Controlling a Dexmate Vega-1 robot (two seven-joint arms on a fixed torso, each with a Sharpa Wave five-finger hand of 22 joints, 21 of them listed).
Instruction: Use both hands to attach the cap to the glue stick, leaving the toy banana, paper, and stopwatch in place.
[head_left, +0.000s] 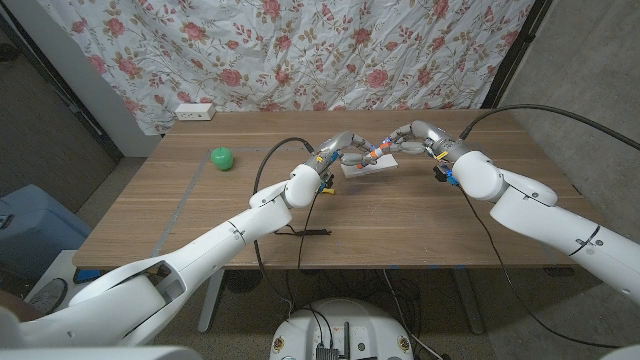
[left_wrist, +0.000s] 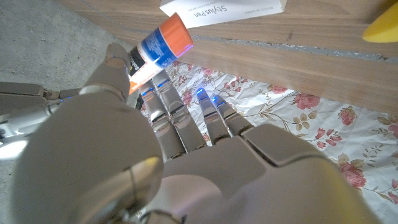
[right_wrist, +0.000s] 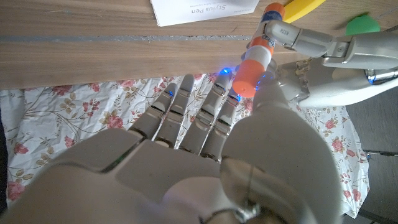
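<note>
In the head view, both arms reach from the bottom corners toward the upper middle of the frame, where the left hand (head_left: 340, 150) and right hand (head_left: 405, 135) meet above the paper (head_left: 368, 166). Between them sits a small orange and white shape, the glue stick (head_left: 377, 152), too small here to read in detail.

The left wrist view shows the left hand (left_wrist: 168, 130) from behind, fingers reaching up the frame. The glue stick (left_wrist: 158, 48) lies tilted in the upper left part of the frame, its blue-and-white label body ending in an orange end, held against the thumb side of the hand. The paper (left_wrist: 224, 9), printed "Stylus Pen", sits at the top edge, and a yellow piece of the banana (left_wrist: 382, 30) pokes in at the upper right.

In the right wrist view, the right hand (right_wrist: 205, 130) has its thumb and fingers around the orange cap (right_wrist: 249, 74) in the upper right part of the frame. The cap sits in line with the glue stick (right_wrist: 266, 34), touching its end; whether it is fully seated cannot be told. The left hand (right_wrist: 311, 43) pinches the stick from the right side. The paper (right_wrist: 199, 9) is at the top, the banana (right_wrist: 301, 7) at the upper right, and a green object (right_wrist: 362, 25) beside it; that ball (head_left: 221, 158) lies at the left on the table (head_left: 200, 220).
</note>
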